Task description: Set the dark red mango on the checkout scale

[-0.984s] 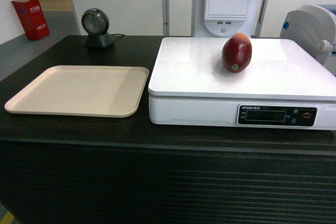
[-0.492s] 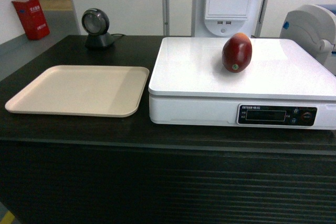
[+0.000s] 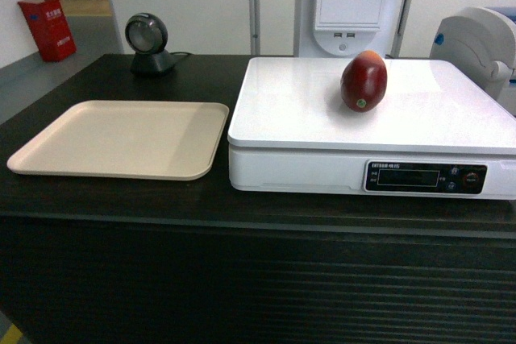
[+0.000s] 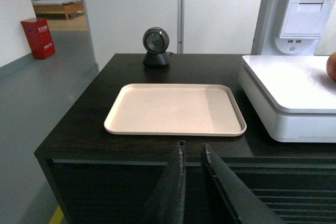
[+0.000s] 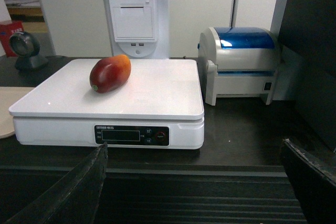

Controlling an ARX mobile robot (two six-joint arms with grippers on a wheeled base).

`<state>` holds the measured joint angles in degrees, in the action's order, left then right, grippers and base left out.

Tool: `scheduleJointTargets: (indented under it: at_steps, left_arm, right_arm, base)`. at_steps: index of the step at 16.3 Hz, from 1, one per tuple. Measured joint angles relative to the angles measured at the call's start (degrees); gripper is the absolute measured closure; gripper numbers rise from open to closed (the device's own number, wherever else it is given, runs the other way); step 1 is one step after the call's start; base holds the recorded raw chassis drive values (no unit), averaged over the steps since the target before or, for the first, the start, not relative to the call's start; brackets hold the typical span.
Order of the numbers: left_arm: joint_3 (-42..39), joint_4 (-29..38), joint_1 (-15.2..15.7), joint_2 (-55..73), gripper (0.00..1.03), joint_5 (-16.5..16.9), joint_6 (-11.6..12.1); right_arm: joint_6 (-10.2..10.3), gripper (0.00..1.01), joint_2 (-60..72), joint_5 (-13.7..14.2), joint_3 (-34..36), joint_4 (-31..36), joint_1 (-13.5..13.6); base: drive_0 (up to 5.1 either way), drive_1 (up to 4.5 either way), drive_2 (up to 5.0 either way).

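Note:
The dark red mango point(image 3: 364, 80) lies on the white top of the scale point(image 3: 306, 118), toward its back, green stem spot facing front; the right wrist view shows the mango point(image 5: 109, 73) on the scale point(image 5: 152, 93) with its orange end to the right. The scale stands on the black checkout counter point(image 3: 161, 199). Neither gripper appears in the head view. My left gripper point(image 4: 192, 149) hangs in front of the counter's edge, fingers nearly together, holding nothing. My right gripper point(image 5: 194, 148) is wide open and empty, below the counter's front.
A flat beige tray point(image 3: 121, 138) lies left of the scale. A round black scanner point(image 3: 147, 42) stands at the back left. A white-and-blue printer point(image 5: 241, 64) sits right of the scale, and a white receipt terminal point(image 3: 351, 2) rises behind it.

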<state>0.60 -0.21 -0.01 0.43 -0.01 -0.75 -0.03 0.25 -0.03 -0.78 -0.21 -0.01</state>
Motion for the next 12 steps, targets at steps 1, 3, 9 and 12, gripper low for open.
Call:
scheduleJointTargets:
  at_steps: [1, 3, 9, 12]
  left_arm:
    - [0.0, 0.0, 0.0, 0.0, 0.74, 0.0, 0.0]
    - [0.0, 0.0, 0.0, 0.0, 0.56, 0.0, 0.0]
    - [0.0, 0.02, 0.0, 0.0, 0.04, 0.0, 0.11]
    - [0.0, 0.02, 0.0, 0.0, 0.05, 0.0, 0.13]
  right_arm:
    - [0.0, 0.03, 0.0, 0.0, 0.0, 0.0, 0.0]
    - [0.0, 0.03, 0.0, 0.0, 0.0, 0.0, 0.0]
    - [0.0, 0.03, 0.0, 0.0, 0.0, 0.0, 0.0]
    - [0.0, 0.03, 0.0, 0.0, 0.0, 0.0, 0.0]
  base:
    - [0.0, 0.0, 0.0]
    - [0.0, 0.0, 0.0]
    - [0.0, 0.0, 0.0]
    - [0.0, 0.0, 0.0]
